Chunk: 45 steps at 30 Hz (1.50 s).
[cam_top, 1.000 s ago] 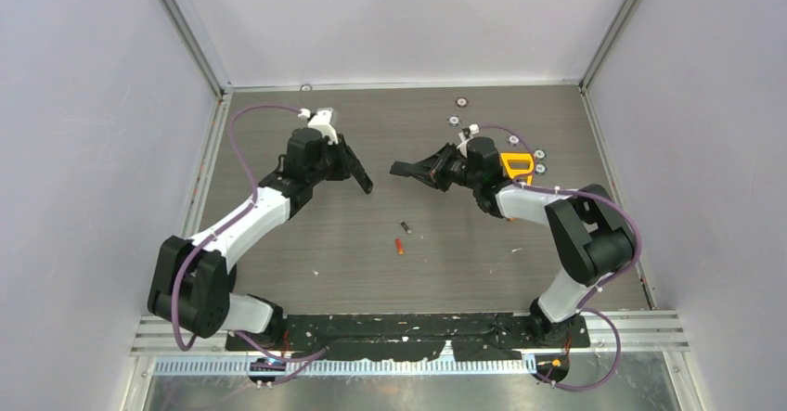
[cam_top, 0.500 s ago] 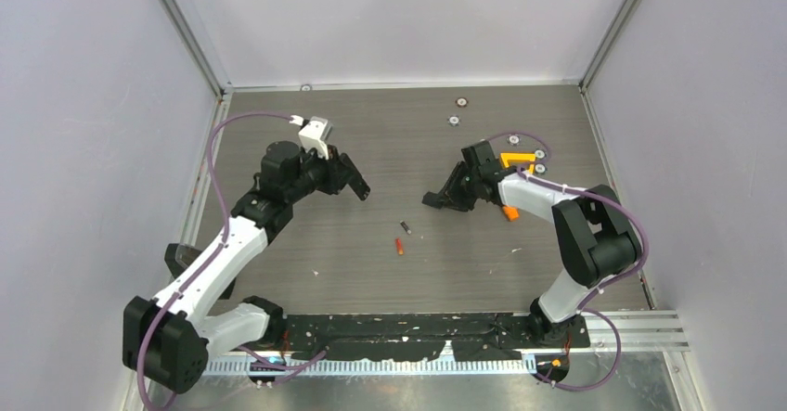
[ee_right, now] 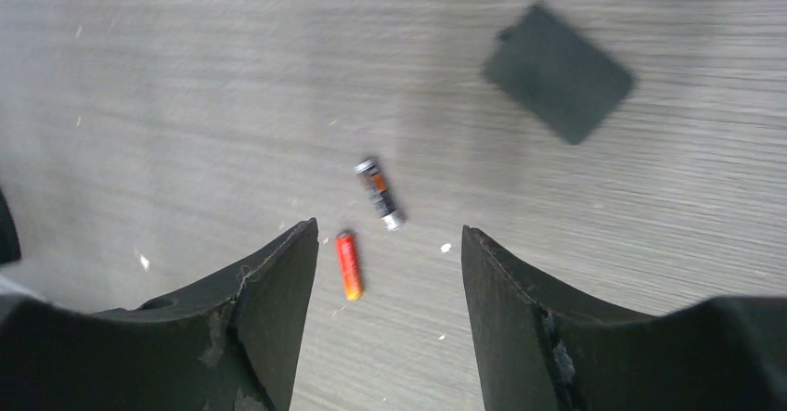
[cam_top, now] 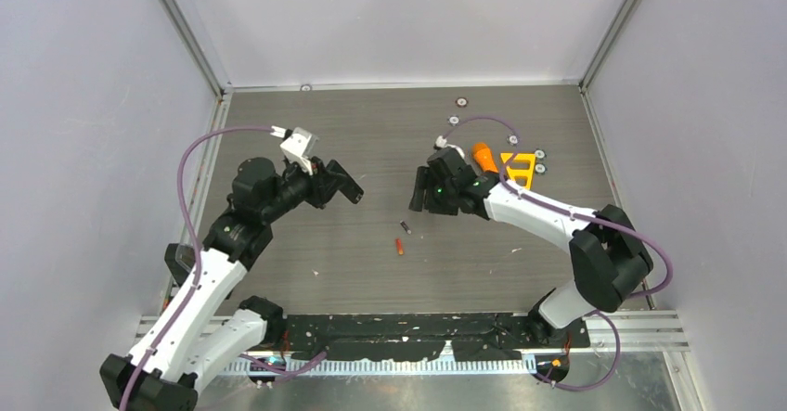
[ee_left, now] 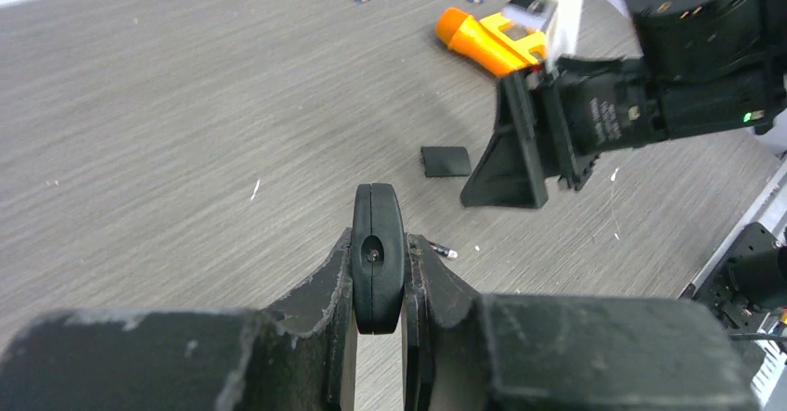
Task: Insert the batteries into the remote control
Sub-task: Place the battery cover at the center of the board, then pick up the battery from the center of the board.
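Observation:
My left gripper (ee_left: pixel 380 244) is shut on the remote control (ee_left: pixel 377 221), a slim black bar seen end-on between the fingers. In the top view this gripper (cam_top: pixel 347 186) hovers left of the table's middle. The two batteries lie loose on the table: a red-orange one (ee_right: pixel 348 264) (cam_top: pixel 399 247) and a dark grey one with a pale end (ee_right: pixel 380 193) (cam_top: pixel 406 227). My right gripper (ee_right: pixel 388 235) (cam_top: pixel 419 194) hangs above them, open, with nothing between its fingers. The red battery shows near its left finger.
A small flat black cover (ee_right: pixel 559 72) (ee_left: pixel 446 160) lies on the table beside the right gripper. An orange flashlight (cam_top: pixel 483 154) and a yellow triangular frame (cam_top: pixel 520 166) sit at the back right, with small round discs (cam_top: pixel 461 102) behind them.
The right gripper has swung toward the front and down to above the batteries, and its jaws have opened. The left gripper has risen with the remote still in it.

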Motion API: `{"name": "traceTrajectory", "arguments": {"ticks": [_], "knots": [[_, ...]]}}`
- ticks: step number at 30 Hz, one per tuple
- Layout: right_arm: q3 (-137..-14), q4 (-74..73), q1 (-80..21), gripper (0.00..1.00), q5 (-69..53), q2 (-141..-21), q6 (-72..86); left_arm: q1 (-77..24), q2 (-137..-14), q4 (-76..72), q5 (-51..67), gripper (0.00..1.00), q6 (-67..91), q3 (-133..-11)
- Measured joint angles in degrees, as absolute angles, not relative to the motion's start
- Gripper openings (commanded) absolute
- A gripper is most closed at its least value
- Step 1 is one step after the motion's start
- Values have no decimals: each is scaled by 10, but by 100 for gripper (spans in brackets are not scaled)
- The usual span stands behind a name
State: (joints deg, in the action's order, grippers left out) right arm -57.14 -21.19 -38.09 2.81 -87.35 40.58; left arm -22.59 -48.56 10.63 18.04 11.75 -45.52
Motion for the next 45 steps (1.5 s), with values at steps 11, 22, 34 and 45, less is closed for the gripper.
{"name": "traceTrajectory", "arguments": {"ticks": [11, 22, 34, 45], "knots": [[-668, -224, -525, 48, 42, -947, 310, -226, -377, 179, 119, 0, 71, -497], [-734, -331, -584, 51, 121, -1038, 301, -226, -355, 213, 81, 0, 76, -497], [-741, -379, -584, 33, 127, -1082, 306, -226, -362, 212, 76, 0, 88, -477], [-738, -379, -584, 31, 117, -1094, 317, -226, -382, 200, 88, 0, 96, -474]]}}
